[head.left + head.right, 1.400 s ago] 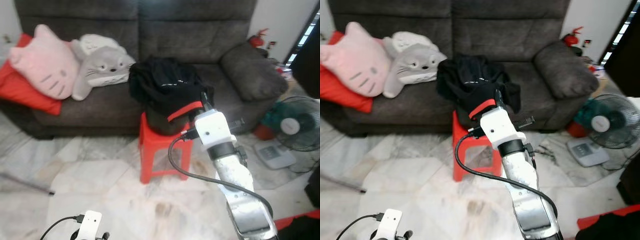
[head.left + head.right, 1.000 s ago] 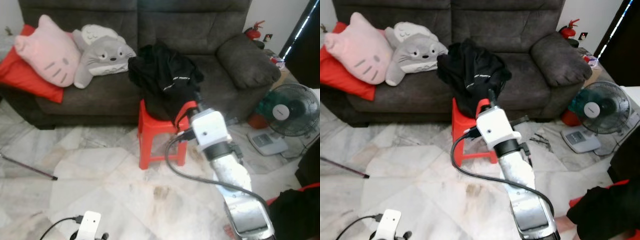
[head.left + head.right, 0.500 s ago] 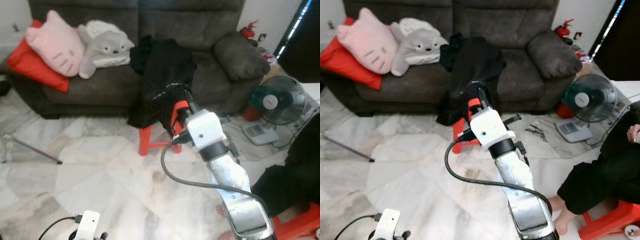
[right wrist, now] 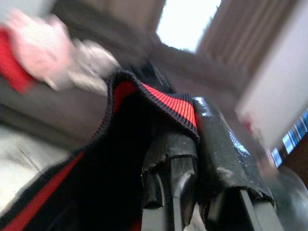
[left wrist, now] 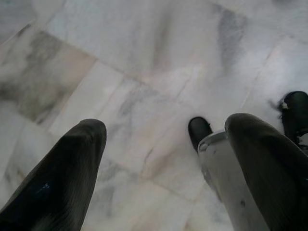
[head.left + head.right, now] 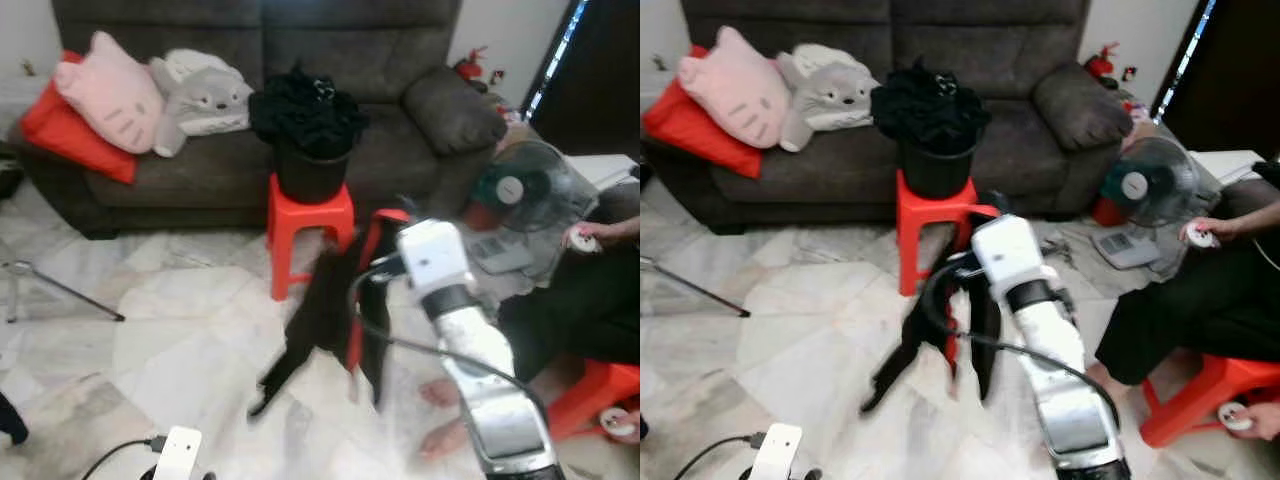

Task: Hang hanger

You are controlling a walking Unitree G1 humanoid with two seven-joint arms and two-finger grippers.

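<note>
right gripper (image 4: 192, 144) raised, jaws clamped, left gripper (image 5: 159, 159) spread

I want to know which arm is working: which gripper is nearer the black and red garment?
Right. The right gripper is shut on the black and red garment, holding it up; the left gripper hangs open over the floor.

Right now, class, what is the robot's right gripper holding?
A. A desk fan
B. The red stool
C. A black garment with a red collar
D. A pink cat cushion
C: the right gripper is shut on the black garment with a red collar, which dangles from it toward the marble floor.
</note>
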